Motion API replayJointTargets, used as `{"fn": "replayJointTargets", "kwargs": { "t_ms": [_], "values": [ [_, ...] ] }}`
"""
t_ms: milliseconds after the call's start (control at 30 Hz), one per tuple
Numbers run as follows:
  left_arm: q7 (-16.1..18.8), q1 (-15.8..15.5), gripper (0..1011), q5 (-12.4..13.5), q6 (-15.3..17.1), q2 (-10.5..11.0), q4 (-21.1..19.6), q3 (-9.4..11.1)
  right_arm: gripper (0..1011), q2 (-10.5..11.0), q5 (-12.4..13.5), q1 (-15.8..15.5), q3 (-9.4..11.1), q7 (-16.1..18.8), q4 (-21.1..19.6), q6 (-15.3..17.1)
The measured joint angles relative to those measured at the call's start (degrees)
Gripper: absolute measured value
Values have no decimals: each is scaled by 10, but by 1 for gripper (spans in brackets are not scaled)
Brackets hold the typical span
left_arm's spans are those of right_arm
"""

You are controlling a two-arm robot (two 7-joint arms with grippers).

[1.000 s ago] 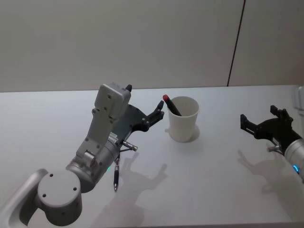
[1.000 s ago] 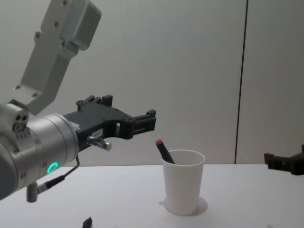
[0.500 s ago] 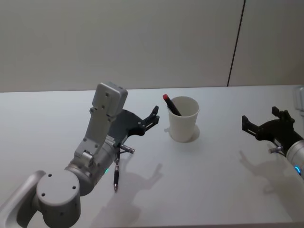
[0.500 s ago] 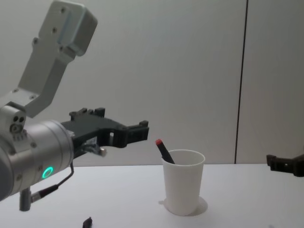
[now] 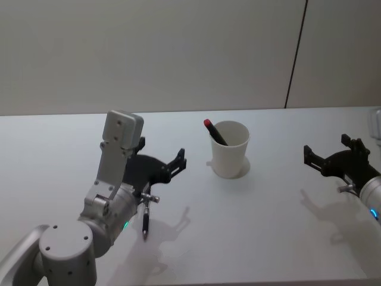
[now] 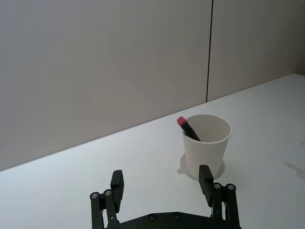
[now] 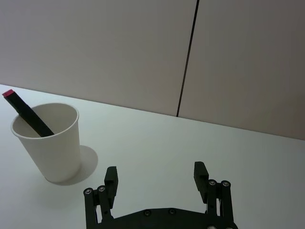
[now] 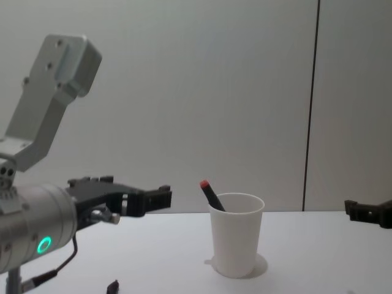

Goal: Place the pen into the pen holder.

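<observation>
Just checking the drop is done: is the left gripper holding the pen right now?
No, the left gripper has its jaws open and empty, while the pen leans inside the pen holder.

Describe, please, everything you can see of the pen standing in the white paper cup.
The pen is a slim, dark stick with a red tip at its upper end, plastic by the look of it. It stands tilted inside the pen holder, leaning on the rolled rim on the robot's left side, with the red end poking above it. Its lower part is hidden by the cup wall. Only the holder touches it.
</observation>
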Motion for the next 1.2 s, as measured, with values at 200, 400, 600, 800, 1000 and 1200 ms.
{"fn": "replayJointTargets", "kwargs": {
  "t_ms": [200,400,600,800,1000,1200],
  "values": [
    [9,6,1004,-25,22,1,5,-4,1001,0,0,0,0,0,0,0],
    [11,8,1004,-43,42,0,15,-8,1001,0,0,-1,0,0,-1,0],
    [8,6,1004,-55,72,-1,28,-12,1002,0,0,-1,0,0,-1,0],
    [-4,-2,1004,-57,110,-2,42,-15,1001,0,0,-1,0,0,-1,0],
    [-16,-10,1004,-54,144,-4,55,-18,1001,0,0,-1,0,0,-1,0],
    [-23,-16,1004,-52,167,-6,65,-20,1002,0,0,-1,0,0,-1,0]
  ]
}}
